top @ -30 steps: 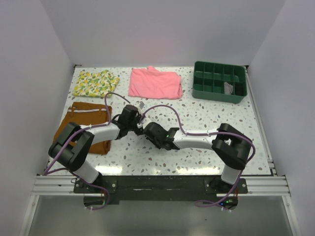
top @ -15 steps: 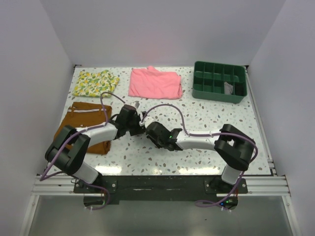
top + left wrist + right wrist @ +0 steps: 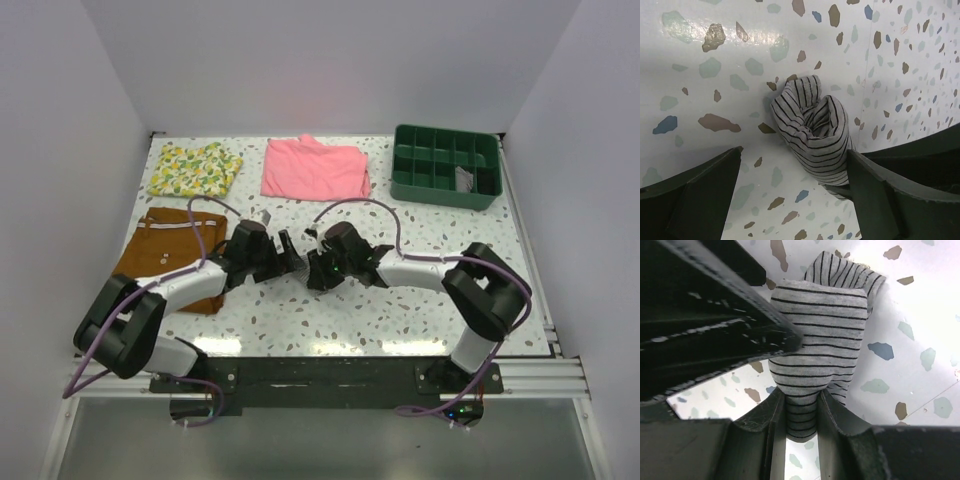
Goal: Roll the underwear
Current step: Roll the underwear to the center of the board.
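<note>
The underwear point(image 3: 812, 130) is a tight grey-and-white striped roll lying on the speckled table point(image 3: 715, 65). My right gripper point(image 3: 802, 420) is shut on the near end of the underwear point(image 3: 820, 340), pinching the fabric between both fingers. My left gripper point(image 3: 795, 200) stands open, its fingers point(image 3: 705, 195) on either side of the roll, the right-hand one close against it. In the top view the left gripper point(image 3: 288, 252) and right gripper point(image 3: 318, 268) meet nose to nose at the table's middle and hide the roll.
Rust-brown shorts point(image 3: 170, 255) lie at the left under the left arm. A yellow patterned cloth point(image 3: 195, 168) and a pink folded garment point(image 3: 315, 168) lie along the back. A green compartment tray point(image 3: 445, 165) stands at the back right.
My left gripper has opened and let go of the roll. The right gripper has swung away from the near edge, keeping its pinch on the underwear, and now faces the left one.
</note>
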{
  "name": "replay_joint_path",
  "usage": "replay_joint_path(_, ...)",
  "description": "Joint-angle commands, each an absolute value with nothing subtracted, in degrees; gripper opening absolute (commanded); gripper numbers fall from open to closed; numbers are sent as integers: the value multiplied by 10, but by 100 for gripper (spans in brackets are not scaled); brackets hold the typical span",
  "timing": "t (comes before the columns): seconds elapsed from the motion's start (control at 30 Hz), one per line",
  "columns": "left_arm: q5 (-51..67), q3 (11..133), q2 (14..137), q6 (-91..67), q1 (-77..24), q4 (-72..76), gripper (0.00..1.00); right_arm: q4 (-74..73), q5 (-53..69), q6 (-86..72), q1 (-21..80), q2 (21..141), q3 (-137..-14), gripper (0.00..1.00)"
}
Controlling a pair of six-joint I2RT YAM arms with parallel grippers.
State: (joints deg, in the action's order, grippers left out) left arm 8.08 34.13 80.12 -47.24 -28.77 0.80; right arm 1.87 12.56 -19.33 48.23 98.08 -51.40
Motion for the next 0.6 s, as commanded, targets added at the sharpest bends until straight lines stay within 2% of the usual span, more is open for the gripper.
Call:
replay_joint_path(0.0,64,338,785,-473,-279,11,90,-4,273,-246,449,1005,-480,10)
replay_joint_path(0.23,87,332,784,-464,-278,44,91,17,369,-272,403,1038,-477,9)
replay_joint_path(0.57,149,305,833,-494,-279,121,89,7,360,-270,402,1045,-488,11)
